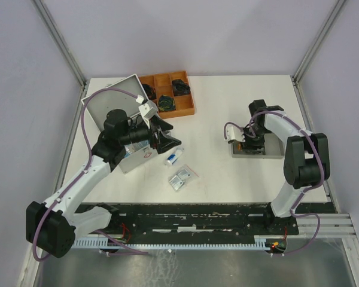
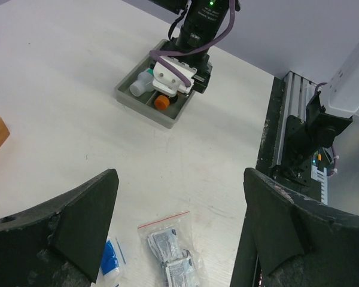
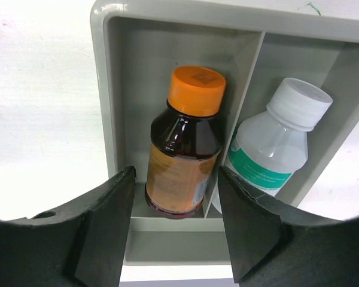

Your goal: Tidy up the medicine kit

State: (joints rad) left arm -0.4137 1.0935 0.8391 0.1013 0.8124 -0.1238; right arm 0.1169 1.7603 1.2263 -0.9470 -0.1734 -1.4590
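Worktop [image 1: 227, 185]: is carrying everything, white, with the medicine kit sitting on its left half.
Medicine kit [image 1: 136, 161]: is standing with its hinged lid tipped up and back, a small red mark showing on its front face.
Left arm: is reaching over the medicine kit from the near side.
Right arm: is bending down well to the right of the medicine kit.
Wooden tray [image 1: 167, 112]: is lying just behind the medicine kit, to its right, dark items sitting in its compartments.
Grey tray [image 1: 276, 153]: is resting far right of the medicine kit, under the right gripper.
Left gripper [image 2: 179, 197]: is hovering just right of the medicine kit, jaws spread wide with nothing between them.
Right gripper [image 3: 176, 185]: is straddling the brown bottle, jaws parted, a sliver of gap showing on one side.
Brown bottle [image 3: 182, 143]: is lying in one grey tray compartment, orange cap on.
White bottle [image 3: 275, 143]: is lying in the neighbouring compartment.
Sachet bag [image 1: 180, 178]: is lying near the medicine kit, at its front right.
Blue-and-white packet [image 1: 173, 157]: is lying between the sachet bag and the medicine kit.
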